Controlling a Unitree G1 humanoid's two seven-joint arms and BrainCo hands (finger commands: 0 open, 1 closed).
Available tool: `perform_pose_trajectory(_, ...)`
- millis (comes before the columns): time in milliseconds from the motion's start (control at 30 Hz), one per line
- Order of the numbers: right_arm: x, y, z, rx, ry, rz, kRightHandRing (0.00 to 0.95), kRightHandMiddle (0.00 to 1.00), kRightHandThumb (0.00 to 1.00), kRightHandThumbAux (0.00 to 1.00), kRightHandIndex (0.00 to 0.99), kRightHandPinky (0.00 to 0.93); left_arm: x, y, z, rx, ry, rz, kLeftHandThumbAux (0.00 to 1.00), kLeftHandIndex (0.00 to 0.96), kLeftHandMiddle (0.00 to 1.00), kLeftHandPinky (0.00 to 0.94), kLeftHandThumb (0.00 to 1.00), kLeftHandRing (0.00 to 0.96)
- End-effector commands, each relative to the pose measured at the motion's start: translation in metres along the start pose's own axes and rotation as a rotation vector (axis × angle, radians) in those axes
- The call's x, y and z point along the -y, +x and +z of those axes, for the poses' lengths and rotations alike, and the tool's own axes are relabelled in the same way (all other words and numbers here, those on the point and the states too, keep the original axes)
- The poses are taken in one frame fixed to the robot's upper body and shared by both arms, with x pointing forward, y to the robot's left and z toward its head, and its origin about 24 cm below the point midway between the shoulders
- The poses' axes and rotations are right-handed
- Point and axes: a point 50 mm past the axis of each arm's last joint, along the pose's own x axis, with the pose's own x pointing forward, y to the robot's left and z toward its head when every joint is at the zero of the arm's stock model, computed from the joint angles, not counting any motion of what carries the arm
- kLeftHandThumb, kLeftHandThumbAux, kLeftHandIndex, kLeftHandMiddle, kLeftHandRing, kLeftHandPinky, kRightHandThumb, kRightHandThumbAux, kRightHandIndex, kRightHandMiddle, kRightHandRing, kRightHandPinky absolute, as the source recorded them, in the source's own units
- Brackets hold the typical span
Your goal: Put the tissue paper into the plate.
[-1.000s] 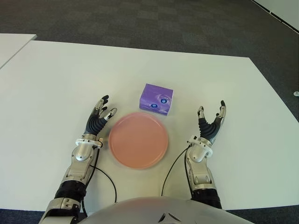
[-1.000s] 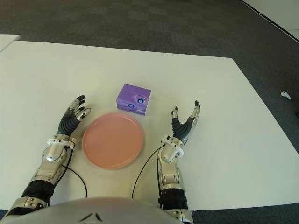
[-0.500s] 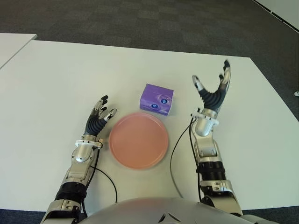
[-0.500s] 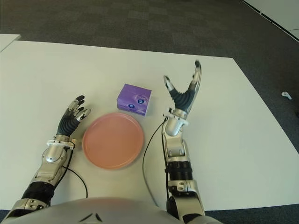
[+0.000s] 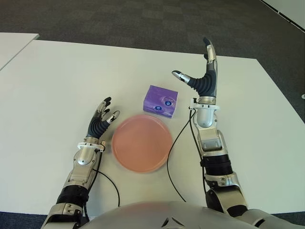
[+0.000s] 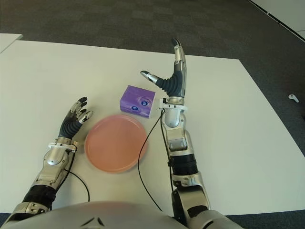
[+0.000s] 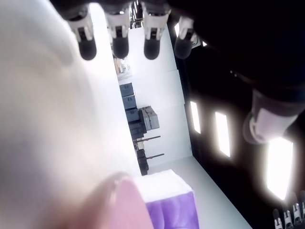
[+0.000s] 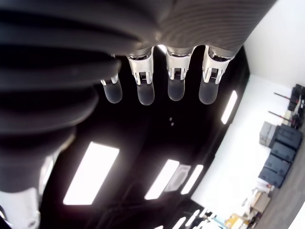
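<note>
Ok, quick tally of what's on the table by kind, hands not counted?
Tissue packs: 1, purple, beyond the plate
Plates: 1, pink, nothing in it
Total: 2

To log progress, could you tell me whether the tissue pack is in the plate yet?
Out: the purple tissue pack lies on the table beyond the empty pink plate.

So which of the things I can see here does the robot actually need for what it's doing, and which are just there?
Needed for the job:
- purple tissue pack, on the table just beyond the plate
- pink plate, nothing in it
- right hand, raised and open beside the pack

Just there:
- left hand, open, left of the plate
- white table
- dark carpet
</note>
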Motion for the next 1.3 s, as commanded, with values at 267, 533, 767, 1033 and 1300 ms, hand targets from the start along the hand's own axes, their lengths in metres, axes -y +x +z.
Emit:
perform_pose_trajectory(267, -0.006, 0.014, 0.006, 0.046, -0.090, 0.264, 0.000, 0.003, 0.274, 0.519, 0.013, 0.000, 0.005, -0.026, -0.027, -0.150, -0.002, -0.014, 0.482, 0.000, 0.000, 0.000, 0.000, 0.000)
perform_pose_trajectory(533, -0.032, 0.004, -0.022, 0.039, -0.087, 0.401, 0.000, 0.000, 0.291, 0.472, 0.000, 0.000, 0.004, -0.025, -0.028, -0.164, -0.009, -0.005, 0.474, 0.000, 0.000, 0.000, 0.000, 0.000)
perform_pose_trajectory(767, -0.039, 0.006, -0.025, 0.091, -0.107, 0.459, 0.000, 0.000, 0.292, 0.489, 0.000, 0.000, 0.004, -0.025, -0.029, -0.167, -0.007, -0.002, 0.471, 0.000, 0.000, 0.000, 0.000, 0.000)
perform_pose_trajectory(1033, -0.048, 0.003, -0.035, 0.090, -0.201, 0.625, 0.000, 0.000, 0.258, 0.484, 0.000, 0.000, 0.003, -0.024, -0.030, -0.162, -0.004, 0.000, 0.467, 0.000, 0.000, 0.000, 0.000, 0.000)
perform_pose_trajectory(1300, -0.053, 0.001, -0.045, 0.064, -0.237, 0.689, 0.000, 0.000, 0.247, 0.471, 0.000, 0.000, 0.003, -0.024, -0.031, -0.159, 0.002, 0.004, 0.485, 0.000, 0.000, 0.000, 0.000, 0.000)
